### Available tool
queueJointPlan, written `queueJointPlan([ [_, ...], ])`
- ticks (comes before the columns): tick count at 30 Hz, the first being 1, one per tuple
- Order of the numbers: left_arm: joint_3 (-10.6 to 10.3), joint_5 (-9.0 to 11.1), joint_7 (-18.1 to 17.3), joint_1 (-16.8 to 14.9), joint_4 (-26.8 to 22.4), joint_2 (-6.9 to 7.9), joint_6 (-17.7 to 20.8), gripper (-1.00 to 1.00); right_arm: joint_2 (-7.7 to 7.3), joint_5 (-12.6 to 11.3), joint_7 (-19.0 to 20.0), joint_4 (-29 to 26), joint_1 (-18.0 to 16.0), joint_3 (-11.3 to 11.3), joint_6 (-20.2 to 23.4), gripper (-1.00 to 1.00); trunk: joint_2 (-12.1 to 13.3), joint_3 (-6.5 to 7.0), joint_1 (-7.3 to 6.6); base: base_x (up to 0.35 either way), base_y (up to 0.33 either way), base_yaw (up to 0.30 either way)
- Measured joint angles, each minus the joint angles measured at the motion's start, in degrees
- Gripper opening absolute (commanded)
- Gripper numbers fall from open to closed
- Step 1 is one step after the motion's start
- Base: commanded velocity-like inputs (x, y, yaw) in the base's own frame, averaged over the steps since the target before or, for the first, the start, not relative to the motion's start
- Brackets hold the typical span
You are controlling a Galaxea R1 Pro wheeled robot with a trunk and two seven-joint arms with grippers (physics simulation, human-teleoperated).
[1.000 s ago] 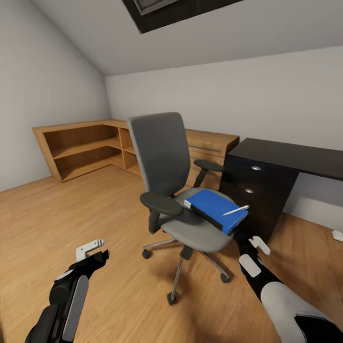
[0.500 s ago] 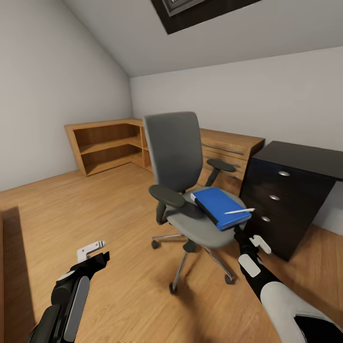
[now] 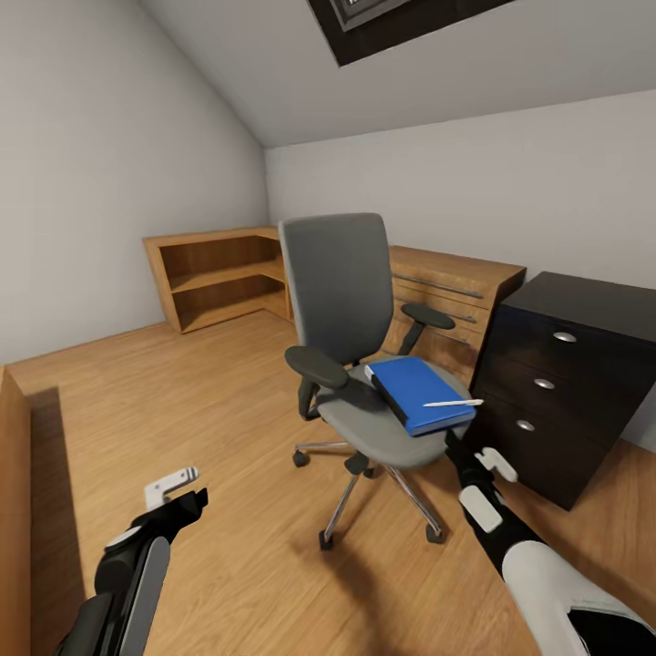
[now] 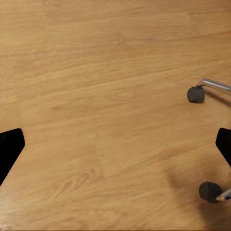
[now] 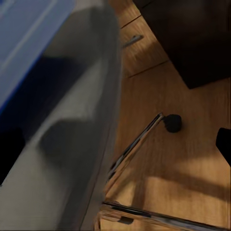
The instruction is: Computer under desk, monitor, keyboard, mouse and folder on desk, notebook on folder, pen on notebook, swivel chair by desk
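The grey swivel chair [image 3: 339,292] stands mid-room on the wood floor. On its seat lies the blue folder [image 3: 415,390], with the white pen [image 3: 453,403] resting on top of it. The desk [image 3: 583,310], with its black drawer unit, is just right of the chair. My right gripper [image 3: 476,453] is open, low at the seat's front right edge, close to the folder's corner. In the right wrist view the seat [image 5: 72,144] and the folder [image 5: 29,43] loom close. My left gripper [image 3: 187,490] hangs open over bare floor, left of the chair's castors [image 4: 196,94]. The notebook, computer, monitor, keyboard and mouse are out of view.
A low light-wood shelf unit [image 3: 219,273] runs along the far wall and continues behind the chair as wooden drawers [image 3: 456,282]. A wooden panel edge [image 3: 11,510] stands at the near left. The chrome chair legs [image 3: 410,501] spread over the floor.
The whole view has swung left, so chair, shelf and desk sit further right in the picture. Both arms keep their pose, and both grippers stay open.
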Motion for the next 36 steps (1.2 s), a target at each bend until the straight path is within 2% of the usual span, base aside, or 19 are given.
queueJointPlan([
  [5, 0.0, 0.0, 0.0, 0.1, -0.5, 0.58, 0.0, 1.00, -1.49, 1.4, -0.7, 0.1, 0.9, -0.2, 0.1, 1.00, 0.0, 0.00, 0.00, 0.000, 0.000, 0.000],
  [10, 0.1, 0.1, -0.1, 0.1, -0.6, 0.72, 0.0, 1.00, -1.88, 2.8, -1.5, 0.0, 1.2, -0.1, 0.2, 1.00, 0.0, 0.00, 0.00, 0.000, 0.000, 0.000],
  [23, 0.0, 0.1, -0.1, 0.1, -0.6, 0.65, 0.0, 1.00, -2.00, -0.9, -1.7, 0.4, 1.3, -0.2, 0.1, 1.00, 0.0, -0.01, 0.01, 0.000, 0.000, 0.000],
  [30, 0.0, 0.1, -0.1, 0.1, -0.6, 0.65, 0.0, 1.00, -2.02, -0.9, -1.6, 0.4, 1.3, -0.2, 0.1, 1.00, 0.2, 1.52, -0.24, 0.000, 0.000, 0.000],
  [36, 0.0, 0.1, -0.1, 0.1, -0.6, 0.65, 0.0, 1.00, -2.25, -0.9, -1.6, 0.4, 1.3, -0.2, 0.2, 1.00, 2.6, 2.60, -1.55, 0.000, 0.000, 0.000],
])
